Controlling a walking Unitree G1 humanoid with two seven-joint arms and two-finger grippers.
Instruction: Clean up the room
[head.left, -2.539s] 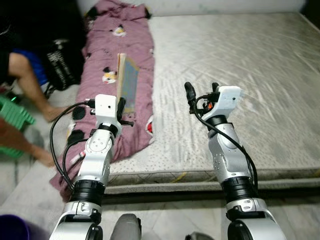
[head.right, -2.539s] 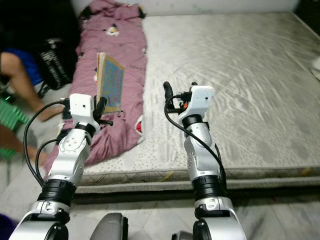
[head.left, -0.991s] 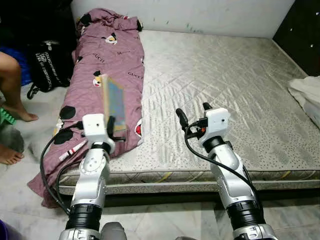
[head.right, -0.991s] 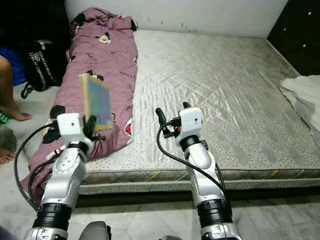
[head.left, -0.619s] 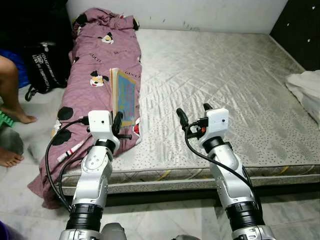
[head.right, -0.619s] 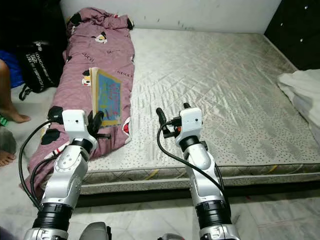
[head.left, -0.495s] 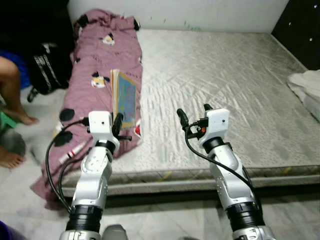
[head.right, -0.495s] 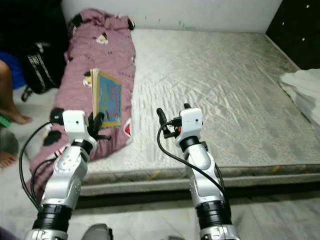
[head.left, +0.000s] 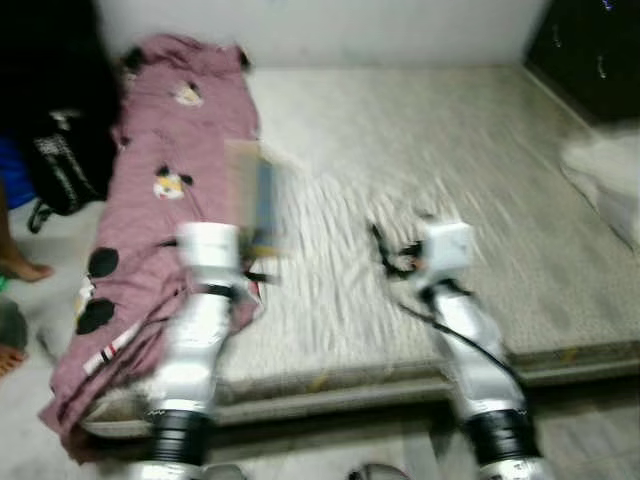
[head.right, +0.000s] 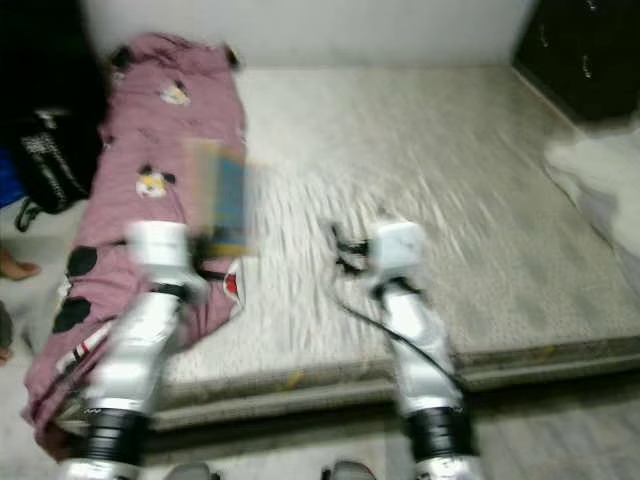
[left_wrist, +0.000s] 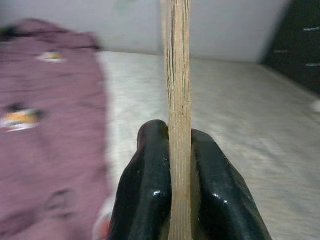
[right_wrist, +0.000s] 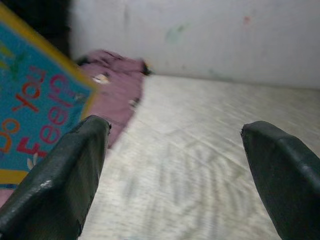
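L hand grips book upright over bed; head views blurred.

L hand clenched on a thin book, edge-on betw its black fingers; in head view the book is left of centre, just above the purple blanket. R hand near centre, fingers spread wide, grasping nothing. Grey mattress fills mid frame; black bag at left edge; white cloth at right edge.
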